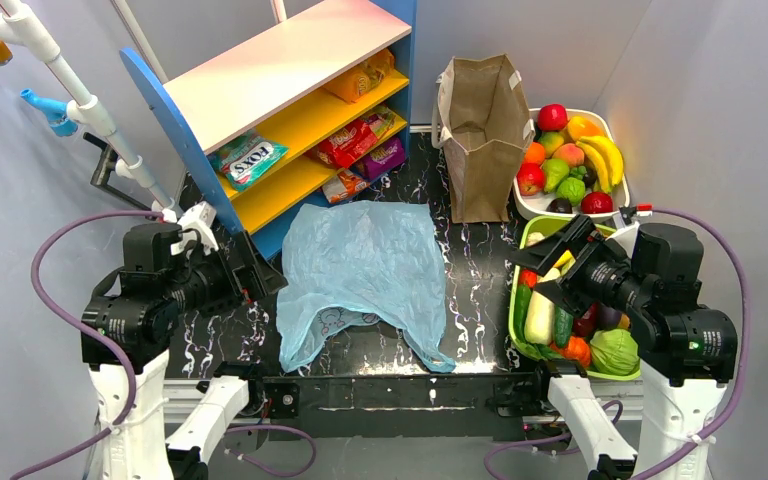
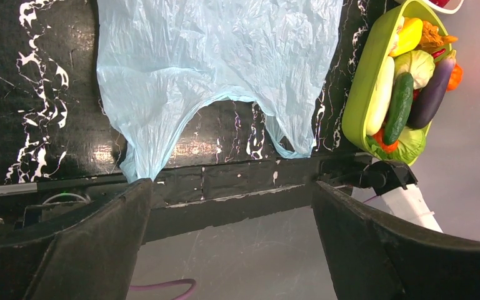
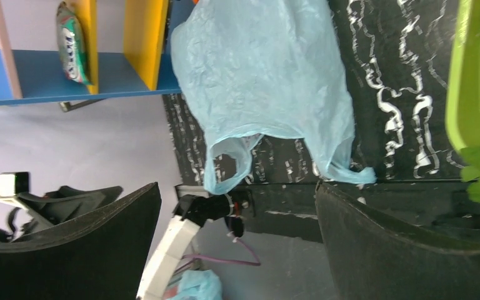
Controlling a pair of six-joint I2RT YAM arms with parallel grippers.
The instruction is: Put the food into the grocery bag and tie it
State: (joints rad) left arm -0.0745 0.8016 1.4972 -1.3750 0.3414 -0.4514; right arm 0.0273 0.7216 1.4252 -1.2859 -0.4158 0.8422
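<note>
The light-blue grocery bag (image 1: pixel 360 265) lies flat on the black marbled table, its two loop handles at the near edge. It also shows in the left wrist view (image 2: pixel 219 69) and the right wrist view (image 3: pixel 269 81). The food sits on the yellow shelves: a teal-and-white packet (image 1: pixel 248 158), also in the right wrist view (image 3: pixel 72 44), and a red packet (image 1: pixel 345 143). My left gripper (image 1: pixel 258 272) is open and empty at the bag's left side; the left wrist view (image 2: pixel 231 250) shows nothing in it. My right gripper (image 1: pixel 550 268) is open and empty to the bag's right, as the right wrist view (image 3: pixel 237 250) shows.
A blue-and-yellow shelf unit (image 1: pixel 290 70) stands at the back left with more packets. A brown paper bag (image 1: pixel 482 130) stands at the back. A white basket (image 1: pixel 615 130) holds plastic fruit. A green tray (image 1: pixel 515 330) of plastic vegetables lies under the right gripper.
</note>
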